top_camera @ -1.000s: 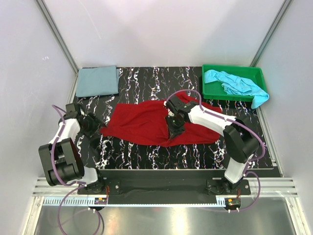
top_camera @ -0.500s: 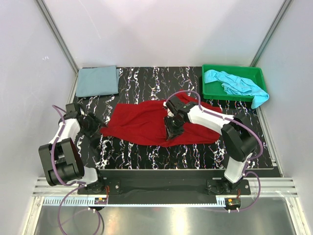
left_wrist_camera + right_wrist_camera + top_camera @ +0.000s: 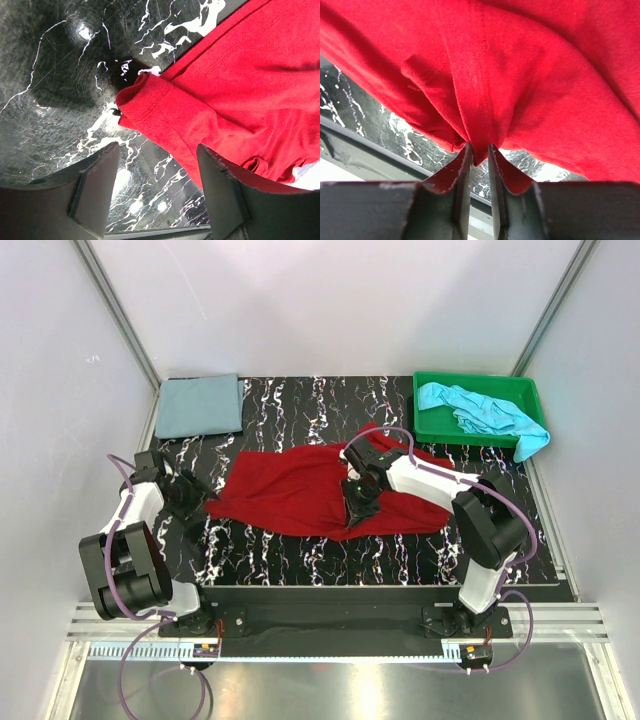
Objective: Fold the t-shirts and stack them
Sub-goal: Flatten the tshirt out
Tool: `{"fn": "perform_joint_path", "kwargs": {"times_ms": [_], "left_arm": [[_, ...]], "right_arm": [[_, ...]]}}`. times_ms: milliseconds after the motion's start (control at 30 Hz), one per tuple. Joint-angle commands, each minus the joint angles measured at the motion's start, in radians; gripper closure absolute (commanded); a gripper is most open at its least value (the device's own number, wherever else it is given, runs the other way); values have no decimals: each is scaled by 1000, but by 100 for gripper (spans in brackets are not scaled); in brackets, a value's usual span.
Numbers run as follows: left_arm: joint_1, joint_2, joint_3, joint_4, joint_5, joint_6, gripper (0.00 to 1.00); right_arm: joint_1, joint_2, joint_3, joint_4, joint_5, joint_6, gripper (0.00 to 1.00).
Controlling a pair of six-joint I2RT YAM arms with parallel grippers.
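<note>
Fingers of the right gripper are nearly pressed together, pinching a raised fold of the deep red plain cloth t-shirt at its near hem. The left gripper is spread wide at that shirt's left corner, a rolled sleeve end between its fingers, seemingly untouched. The red shirt lies spread on the black white-veined marbled table. Behind it to the left sits a folded dusty grey-blue t-shirt; behind it to the right, a crumpled light turquoise t-shirt lies in a rigid green plastic tray, one end spilling over the rim
</note>
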Motion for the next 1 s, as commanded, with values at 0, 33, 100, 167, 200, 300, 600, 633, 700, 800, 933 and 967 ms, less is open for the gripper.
{"fn": "perform_joint_path", "kwargs": {"times_ms": [0, 33, 100, 167, 200, 300, 600, 633, 700, 800, 933, 967], "left_arm": [[-1, -6, 24, 12, 31, 23, 32], [-2, -5, 24, 12, 31, 24, 32], [1, -5, 22, 12, 31, 24, 32], [-1, -3, 22, 12, 34, 23, 32], [-1, -3, 22, 12, 36, 24, 32], [-1, -5, 22, 12, 36, 24, 32], [-1, -3, 24, 12, 37, 23, 32], [-1, -5, 25, 11, 37, 23, 32], [-1, -8, 24, 11, 39, 23, 32], [-1, -14, 21, 11, 37, 21, 31], [-1, -14, 19, 11, 53, 23, 30], [-2, -12, 21, 11, 57, 24, 30]], "right_arm": [[-5, -49, 0, 12, -44, 3, 72], [-5, -58, -1, 11, -47, 3, 68], [-5, -66, -7, 11, -41, 3, 67], [-7, -73, -15, 11, -36, 2, 67], [-8, -77, -18, 9, -36, 2, 67], [-13, -80, -26, 11, -31, 0, 67], [-20, -66, -41, 12, -24, -10, 73], [-22, -63, -42, 15, -18, -12, 74], [-24, -58, -41, 15, -4, -10, 78], [-30, -46, -39, 12, 11, -11, 91], [-47, -67, -59, 6, 59, 20, 100], [-50, -80, -78, 3, 67, 28, 100]]}}
